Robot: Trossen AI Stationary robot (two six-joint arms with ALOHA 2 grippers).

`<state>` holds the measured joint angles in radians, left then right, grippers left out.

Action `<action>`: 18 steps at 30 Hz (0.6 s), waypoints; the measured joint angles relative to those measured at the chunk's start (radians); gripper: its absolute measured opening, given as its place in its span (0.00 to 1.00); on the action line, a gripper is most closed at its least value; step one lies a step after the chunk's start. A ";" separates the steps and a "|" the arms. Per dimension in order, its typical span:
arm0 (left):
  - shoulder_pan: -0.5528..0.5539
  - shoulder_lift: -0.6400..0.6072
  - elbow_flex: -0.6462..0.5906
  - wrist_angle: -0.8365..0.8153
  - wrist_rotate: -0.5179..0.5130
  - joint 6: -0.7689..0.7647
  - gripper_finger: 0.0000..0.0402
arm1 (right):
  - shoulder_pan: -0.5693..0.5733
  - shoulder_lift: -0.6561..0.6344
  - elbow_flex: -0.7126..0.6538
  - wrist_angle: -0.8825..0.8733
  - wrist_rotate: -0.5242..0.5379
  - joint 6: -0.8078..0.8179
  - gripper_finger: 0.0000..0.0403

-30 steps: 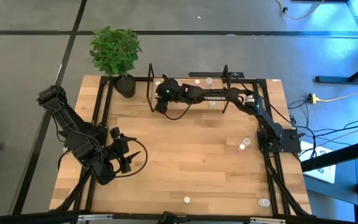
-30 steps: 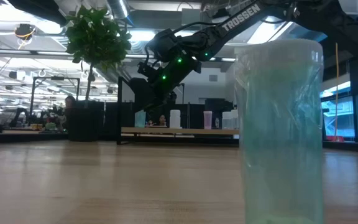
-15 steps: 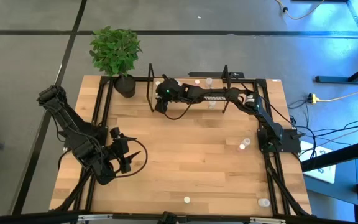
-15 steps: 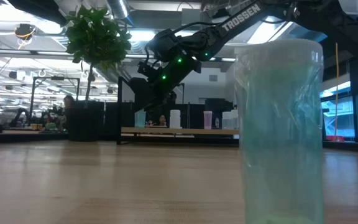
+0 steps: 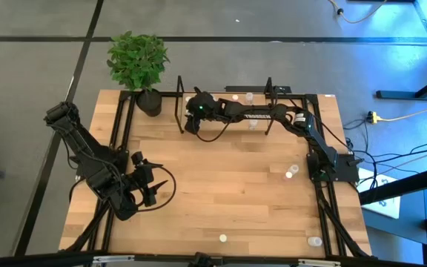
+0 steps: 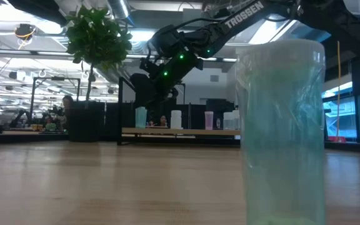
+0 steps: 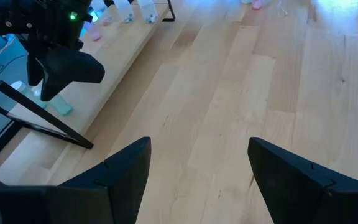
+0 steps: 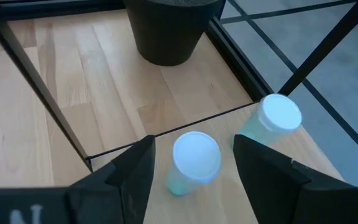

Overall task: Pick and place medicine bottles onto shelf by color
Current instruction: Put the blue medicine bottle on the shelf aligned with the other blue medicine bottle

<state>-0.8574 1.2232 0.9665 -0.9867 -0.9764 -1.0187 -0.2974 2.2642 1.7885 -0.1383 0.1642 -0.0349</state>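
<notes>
Right wrist view: open, empty right gripper (image 8: 194, 163) above a greenish bottle (image 8: 194, 163) at the shelf (image 8: 126, 115) end; rise straight up, sparing its neighbour (image 8: 272, 121); left gripper (image 7: 194, 171) waits open.

Table (image 5: 221, 185): pale wood planks, smooth, slight satin sheen. Shelf (image 7: 120, 53): same light wood board, thin matt black metal wire frame. Bottles (image 8: 194, 162): translucent pale plastic, smooth flat white caps. Near bottle (image 6: 283, 131) looks cloudy greenish plastic. Plant pot (image 8: 166, 28): matt black. Left gripper (image 7: 197, 171) and right gripper (image 8: 191, 174): matt dark plastic fingers.
</notes>
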 joint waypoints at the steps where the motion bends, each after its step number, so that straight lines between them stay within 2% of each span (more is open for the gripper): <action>1: 0.000 0.000 0.000 0.000 0.000 0.000 0.66 | 0.000 0.000 0.000 0.002 0.000 0.000 0.55; 18: 0.000 0.000 0.000 0.000 0.002 0.000 0.66 | 0.000 -0.041 0.000 0.007 0.003 -0.025 0.55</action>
<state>-0.8574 1.2232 0.9665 -0.9869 -0.9742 -1.0187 -0.2974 2.2233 1.7885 -0.1316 0.1674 -0.0595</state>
